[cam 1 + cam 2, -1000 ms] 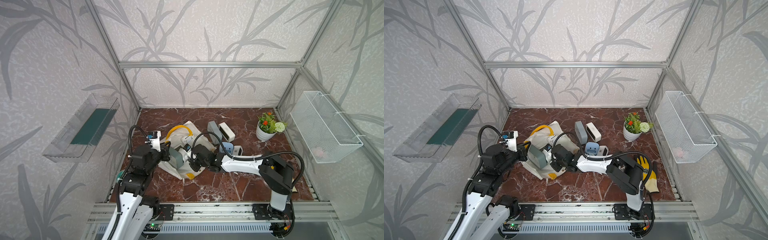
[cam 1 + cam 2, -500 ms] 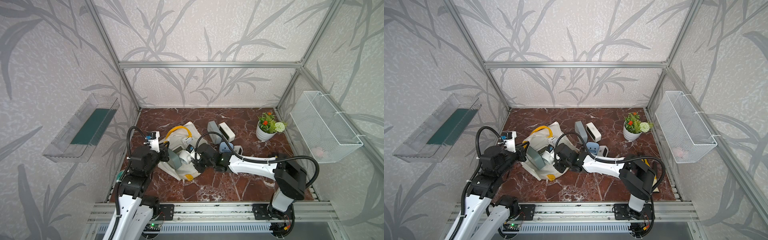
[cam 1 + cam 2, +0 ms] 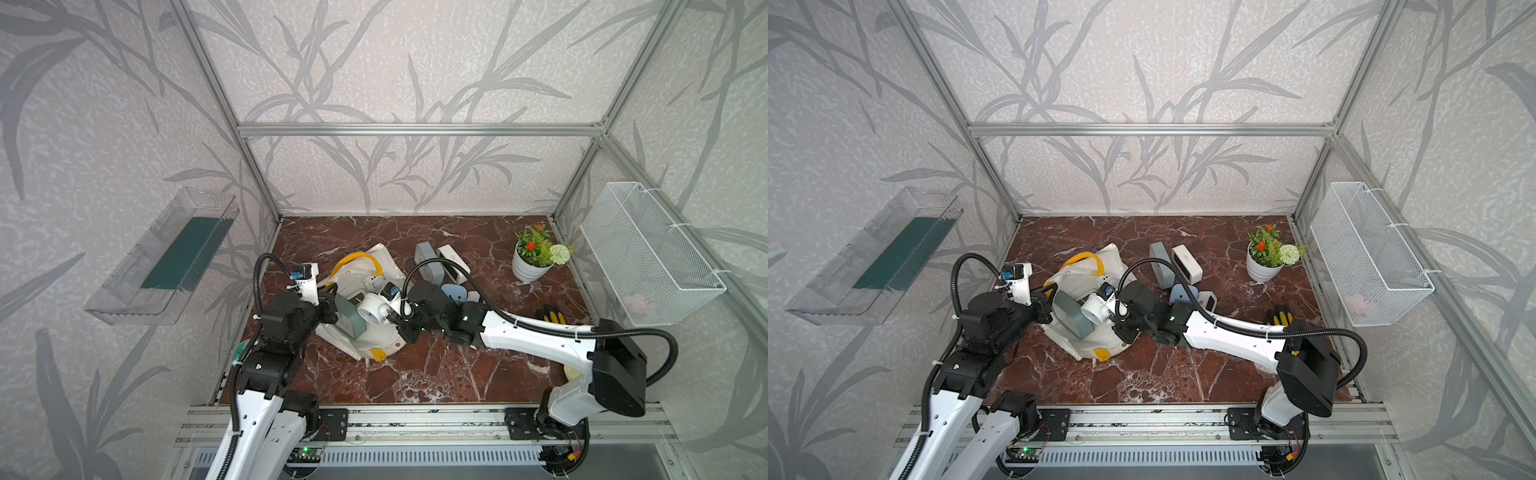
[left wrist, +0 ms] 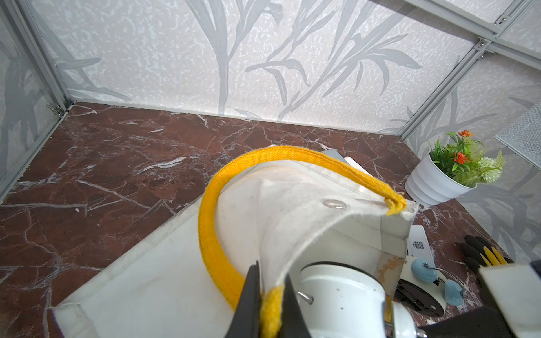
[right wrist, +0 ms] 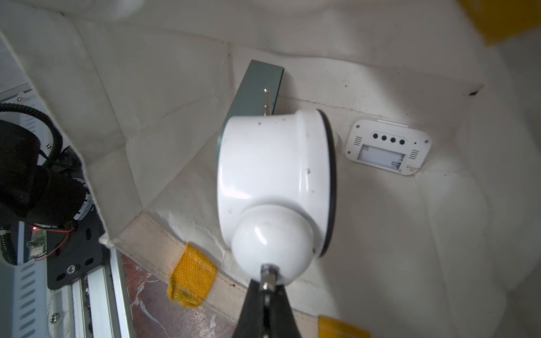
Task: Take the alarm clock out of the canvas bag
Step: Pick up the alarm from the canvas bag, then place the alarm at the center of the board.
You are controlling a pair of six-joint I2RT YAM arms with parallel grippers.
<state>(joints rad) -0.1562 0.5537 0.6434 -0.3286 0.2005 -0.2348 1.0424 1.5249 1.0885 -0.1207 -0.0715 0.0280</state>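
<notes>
red-brown marble bench [image 3: 415, 374] w/ white veins, boxed in by alu frame & grey leaf-print walls. clear plastic tray [image 3: 162, 266] on left wall, white wire basket [image 3: 648, 257] on right wall. white-potted plant [image 3: 534, 259] far right. cream-white canvas bag [image 3: 370, 338] w/ yellow straps slumped left of centre, mouth open. white round metal alarm clock [image 3: 371, 311] w/ dome bell, glossy w/ a few dark specks, held over bag mouth. right jaws closed on metal stud at its bell. left jaws pinched shut on bag rim & yellow strap.
</notes>
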